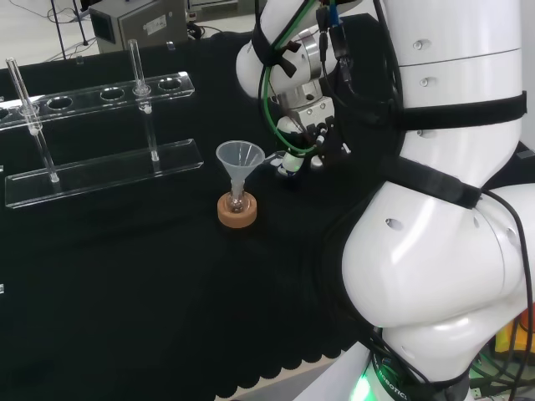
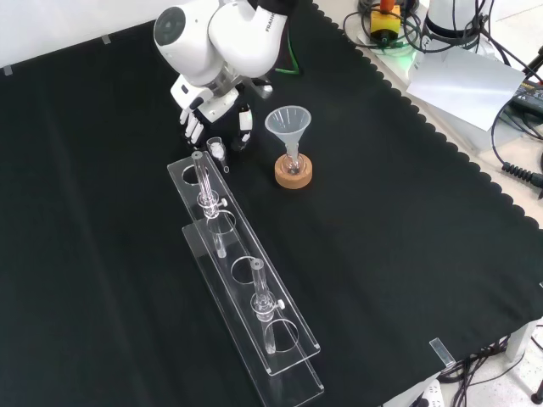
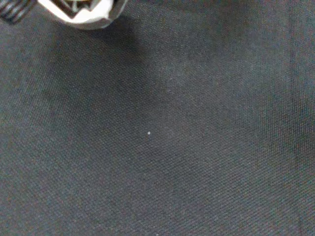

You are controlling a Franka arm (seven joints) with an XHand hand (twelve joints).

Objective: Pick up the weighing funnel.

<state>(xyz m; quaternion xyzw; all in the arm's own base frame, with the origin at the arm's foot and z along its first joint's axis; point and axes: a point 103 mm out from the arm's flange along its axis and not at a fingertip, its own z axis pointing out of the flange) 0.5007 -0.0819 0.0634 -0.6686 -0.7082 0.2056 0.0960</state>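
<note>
The weighing funnel (image 2: 218, 149), a small clear piece, lies on the black cloth by the far end of the clear rack in the front view. My hand (image 2: 205, 103) hangs just above it. The fingers (image 2: 190, 127) point down on one side of the piece and the thumb (image 2: 244, 123) on the other. The fingers look relaxed and apart, and none is curled round it. In the head view the hand (image 1: 306, 125) sits low over the cloth to the right of the big funnel. The wrist view has bare cloth and a blurred white part of the hand (image 3: 78, 12).
The big funnel (image 2: 288, 123) stands in a small flask on a cork ring (image 2: 293, 172), just right of the hand in the front view. A long clear tube rack (image 2: 246, 280) holding two tubes runs toward the front. The cloth's scalloped edge (image 2: 441, 127) is at the right.
</note>
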